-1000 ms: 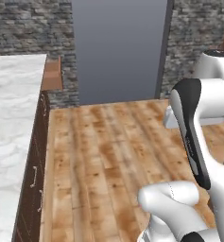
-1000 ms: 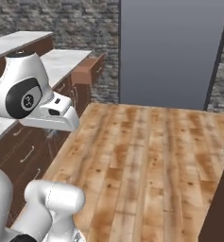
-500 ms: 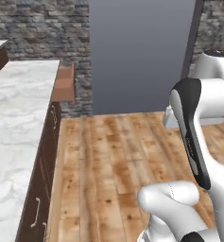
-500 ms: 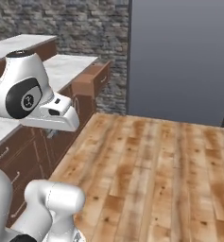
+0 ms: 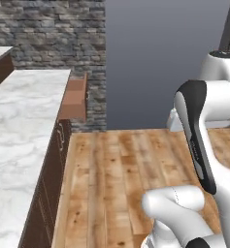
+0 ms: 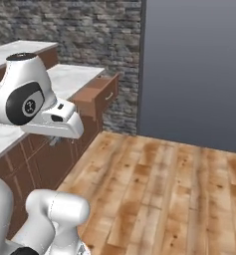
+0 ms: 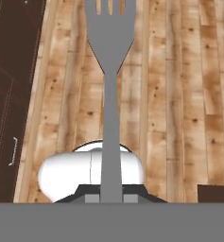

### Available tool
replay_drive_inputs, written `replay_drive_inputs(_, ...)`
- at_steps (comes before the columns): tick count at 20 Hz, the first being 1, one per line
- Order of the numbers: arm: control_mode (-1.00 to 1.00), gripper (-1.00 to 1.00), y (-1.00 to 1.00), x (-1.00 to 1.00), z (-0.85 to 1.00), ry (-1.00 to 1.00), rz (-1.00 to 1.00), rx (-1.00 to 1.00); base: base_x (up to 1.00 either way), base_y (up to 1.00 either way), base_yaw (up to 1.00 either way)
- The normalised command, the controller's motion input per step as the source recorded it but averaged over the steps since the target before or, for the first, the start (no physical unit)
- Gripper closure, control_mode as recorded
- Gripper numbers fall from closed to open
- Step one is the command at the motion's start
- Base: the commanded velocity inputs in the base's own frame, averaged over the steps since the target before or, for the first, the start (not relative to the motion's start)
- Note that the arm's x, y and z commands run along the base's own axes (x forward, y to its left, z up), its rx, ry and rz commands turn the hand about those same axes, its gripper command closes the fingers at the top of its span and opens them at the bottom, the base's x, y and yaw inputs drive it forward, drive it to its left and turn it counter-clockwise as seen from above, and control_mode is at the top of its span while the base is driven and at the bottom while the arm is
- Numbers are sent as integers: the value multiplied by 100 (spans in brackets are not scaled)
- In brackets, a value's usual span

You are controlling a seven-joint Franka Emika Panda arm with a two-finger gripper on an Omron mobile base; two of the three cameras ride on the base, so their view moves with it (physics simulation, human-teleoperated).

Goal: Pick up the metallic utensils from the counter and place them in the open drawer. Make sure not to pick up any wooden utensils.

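Hand view, one fork (image 7: 110, 85), one open drawer (image 5: 74, 98)

Open drawer (image 6: 95, 95) sticks out from counter (image 6: 69, 77) w/ wood floor (image 6: 159, 189) below.

A grey metal fork (image 7: 110, 94) is clamped by its handle in the hand, tines pointing away over the wooden floor, while the reddish-brown open drawer (image 5: 75, 98) projects from the bench's far end.
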Motion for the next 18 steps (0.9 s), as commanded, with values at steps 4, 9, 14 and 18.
replay_drive_inputs(4, 100, 100, 0, 0, 0, 0, 0, 0, 100, 0, 13)
replay_drive_inputs(9, 100, 100, 0, 0, 0, 0, 0, 0, 100, 6, 11)
replay_drive_inputs(14, 100, 100, 0, 0, 0, 0, 0, 0, 100, 19, 7)
replay_drive_inputs(18, 100, 100, 0, 0, 0, 0, 0, 0, 87, 33, 1)
